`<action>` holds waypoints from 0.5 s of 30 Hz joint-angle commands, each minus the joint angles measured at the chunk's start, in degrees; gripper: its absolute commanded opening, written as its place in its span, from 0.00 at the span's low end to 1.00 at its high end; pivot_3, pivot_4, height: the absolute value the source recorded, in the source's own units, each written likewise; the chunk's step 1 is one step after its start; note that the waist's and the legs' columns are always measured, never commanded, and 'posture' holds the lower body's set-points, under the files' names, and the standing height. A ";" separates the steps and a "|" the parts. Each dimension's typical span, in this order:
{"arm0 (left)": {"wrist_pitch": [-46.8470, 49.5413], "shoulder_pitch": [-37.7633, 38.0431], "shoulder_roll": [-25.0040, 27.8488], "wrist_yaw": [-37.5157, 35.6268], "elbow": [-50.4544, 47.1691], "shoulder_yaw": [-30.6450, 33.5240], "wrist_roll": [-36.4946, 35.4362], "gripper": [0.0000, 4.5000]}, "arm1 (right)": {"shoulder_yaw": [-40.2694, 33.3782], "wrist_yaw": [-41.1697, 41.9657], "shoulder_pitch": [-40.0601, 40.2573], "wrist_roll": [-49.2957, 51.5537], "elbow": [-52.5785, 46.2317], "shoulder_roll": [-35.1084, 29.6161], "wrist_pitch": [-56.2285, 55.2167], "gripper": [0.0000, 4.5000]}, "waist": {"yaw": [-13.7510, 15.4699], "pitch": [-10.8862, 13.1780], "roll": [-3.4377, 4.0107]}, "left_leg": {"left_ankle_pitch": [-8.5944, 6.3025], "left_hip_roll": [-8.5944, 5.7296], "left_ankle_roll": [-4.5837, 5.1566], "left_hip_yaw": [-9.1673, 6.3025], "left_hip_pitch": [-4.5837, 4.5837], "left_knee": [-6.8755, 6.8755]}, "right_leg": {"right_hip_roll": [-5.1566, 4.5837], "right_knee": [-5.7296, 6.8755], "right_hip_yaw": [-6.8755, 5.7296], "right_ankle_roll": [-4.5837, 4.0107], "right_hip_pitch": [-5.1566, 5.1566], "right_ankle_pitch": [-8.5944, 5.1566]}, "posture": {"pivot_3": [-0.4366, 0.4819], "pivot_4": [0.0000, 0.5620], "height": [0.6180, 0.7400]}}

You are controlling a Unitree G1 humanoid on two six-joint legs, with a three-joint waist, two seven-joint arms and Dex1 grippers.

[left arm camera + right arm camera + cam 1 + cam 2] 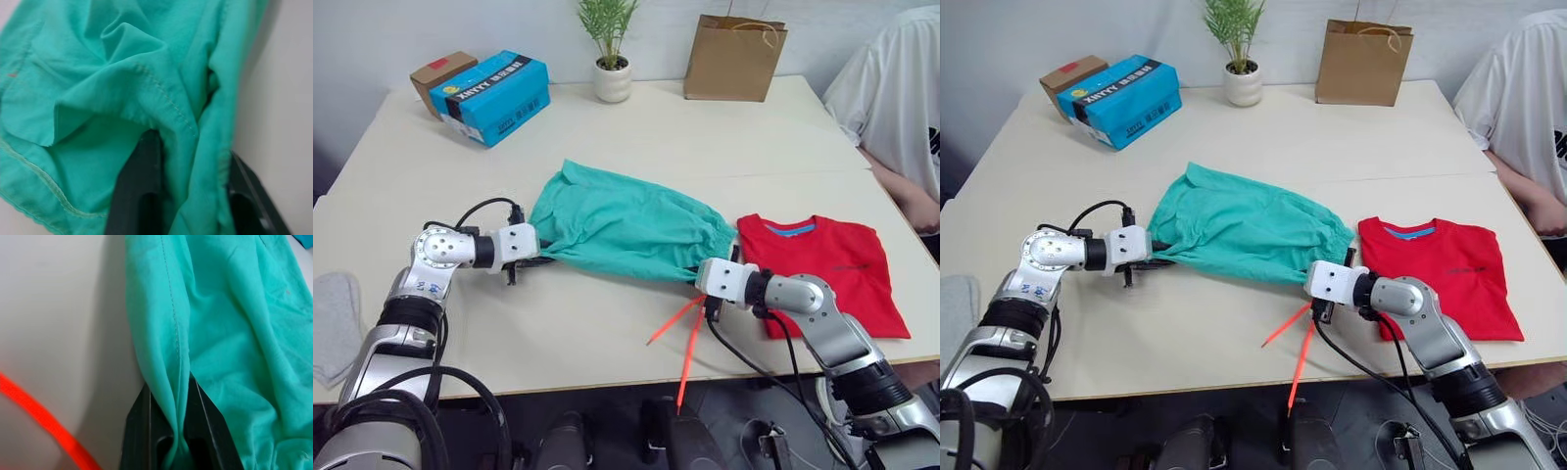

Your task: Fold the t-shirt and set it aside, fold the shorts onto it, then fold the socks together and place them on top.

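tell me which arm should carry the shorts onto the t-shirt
Probably the right. Both grippers, left and right, are at the shorts, but the right one sits beside the t-shirt; the left is still closing on the far end.

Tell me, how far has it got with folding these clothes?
The t-shirt looks folded and set aside flat on the table. The shorts are in hand: with the left hand still closing, the right hand pinches an edge of the teal cloth, which is not yet on the shirt. One grey sock lies at the table's left edge, untouched, so the socks are left.
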 commanded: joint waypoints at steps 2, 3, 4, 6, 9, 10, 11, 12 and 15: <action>10.76 11.54 4.56 -5.67 -14.02 2.89 -6.64 0.01 | -1.74 5.04 -2.29 2.72 3.55 -1.56 -8.63 0.00 | -0.57 0.00 0.00 | -0.02 0.06 -0.05 0.01 0.01 -0.03 | 0.02 0.00 0.02 -0.04 -0.02 -0.02 | 0.48 0.27 1.00; 12.88 13.67 5.38 -5.72 -17.31 3.62 -7.69 0.01 | -1.80 5.61 -2.66 3.02 4.41 -1.55 -9.83 0.00 | -0.74 0.00 0.00 | -0.03 0.08 -0.06 0.01 0.02 -0.05 | 0.02 0.00 0.02 -0.05 -0.02 -0.04 | 0.48 0.27 1.00; 15.18 17.56 6.63 -5.23 -22.27 5.09 -9.10 0.01 | -1.68 6.81 -3.08 3.67 5.49 -1.55 -11.34 0.00 | -0.85 0.00 0.00 | -0.04 0.12 -0.08 0.02 0.02 -0.04 | 0.04 -0.01 0.02 -0.06 -0.02 -0.04 | 0.48 0.27 1.00; 19.57 25.24 8.75 -3.87 -31.74 8.27 -11.71 0.01 | -1.18 9.93 -3.80 5.66 7.32 -1.29 -14.29 0.00 | -1.03 0.00 0.00 | -0.06 0.14 -0.09 0.02 0.03 -0.06 | 0.04 -0.01 0.05 -0.07 -0.02 -0.05 | 0.48 0.27 1.00; 24.80 35.20 9.75 -0.15 -43.34 13.44 -14.49 0.01 | -0.42 12.68 -4.52 6.31 9.33 -1.20 -17.34 0.00 | -0.81 0.00 0.00 | -0.08 0.16 -0.09 0.04 0.09 -0.09 | 0.05 -0.01 0.13 -0.09 0.00 -0.06 | 0.48 0.27 1.00; 26.12 38.95 9.63 1.29 -47.20 15.57 -15.35 0.01 | -0.24 13.69 -4.54 6.74 9.80 -1.11 -18.15 0.00 | -0.80 0.00 0.00 | -0.08 0.16 -0.09 0.03 0.09 -0.08 | 0.05 -0.01 0.13 -0.09 0.00 -0.06 | 0.48 0.27 1.00; 27.32 41.92 9.40 2.52 -50.26 17.27 -15.95 0.01 | -0.25 14.31 -4.43 7.14 10.07 -1.01 -18.54 0.00 | -0.78 0.00 0.00 | -0.09 0.17 -0.08 0.02 0.09 -0.08 | 0.04 -0.02 0.14 -0.09 0.01 -0.06 | 0.48 0.27 1.00; 28.26 46.54 8.41 4.22 -54.53 19.64 -16.59 0.01 | -0.43 15.43 -3.74 8.26 9.95 -1.18 -18.40 0.00 | -0.74 0.00 -0.01 | -0.12 0.14 -0.04 0.03 0.15 -0.08 | 0.02 -0.02 0.17 -0.09 0.05 -0.06 | 0.48 0.27 1.00; 30.47 55.64 5.02 9.41 -63.17 23.64 -16.88 0.01 | -1.61 17.92 -0.92 11.04 9.26 -2.61 -16.66 0.00 | -0.38 0.00 -0.02 | -0.22 0.16 0.03 0.00 0.28 -0.13 | 0.02 -0.17 0.17 -0.09 0.27 -0.06 | 0.48 0.27 1.00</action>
